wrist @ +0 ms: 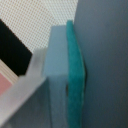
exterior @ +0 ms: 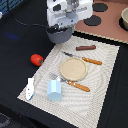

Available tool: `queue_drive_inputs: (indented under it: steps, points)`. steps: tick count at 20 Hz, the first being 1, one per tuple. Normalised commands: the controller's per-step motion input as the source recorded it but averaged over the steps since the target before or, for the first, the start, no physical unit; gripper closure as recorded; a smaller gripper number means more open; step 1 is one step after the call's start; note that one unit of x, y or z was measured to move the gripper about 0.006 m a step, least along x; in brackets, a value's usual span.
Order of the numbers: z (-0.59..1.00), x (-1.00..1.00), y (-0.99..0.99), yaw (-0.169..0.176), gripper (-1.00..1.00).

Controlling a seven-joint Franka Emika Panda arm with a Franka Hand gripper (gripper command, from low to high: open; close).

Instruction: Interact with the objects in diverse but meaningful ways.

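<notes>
Right, the gripper (exterior: 64,21) sits at abt 12 o'clock of the woven placemat (exterior: 107,75) in the exterior view, directly over the grey saucepan (exterior: 59,34), w/ the arm's white body covering most of the pan's top. Can't tell from that view how far the fingers are spread. The wrist view is v. close and blurred: a pale blue-grey finger pad (wrist: 56,75) backed by a teal strip (wrist: 75,80) lies flat against a grey wall (wrist: 105,60), prob. the pan's side, touching it. The other finger isn't visible, so whether the rim is pinched: cannot tell.

Rest of the mat, exterior view: round wooden plate (exterior: 73,68) at centre; brown sausage (exterior: 85,48) at 1 o'clock of the plate; knife (exterior: 85,59) just beside the plate at 2; fork (exterior: 71,83) touching the plate's edge at 6; light blue cup (exterior: 54,91) at 7; white-and-blue fish (exterior: 30,87) at 8, on the mat's edge; red tomato (exterior: 36,59) at 9, off the mat on the dark table (exterior: 15,45).
</notes>
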Motion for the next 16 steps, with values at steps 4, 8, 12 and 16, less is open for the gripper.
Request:
queue_drive_inputs:
  steps: [4,8,12,16]
  points:
    - [0.71,0.56,0.21,0.000,1.00]
    - [0.86,0.65,0.17,0.000,1.00]
    - [0.63,0.57,0.27,-0.025,1.00]
    - [0.50,0.73,0.39,-0.023,1.00]
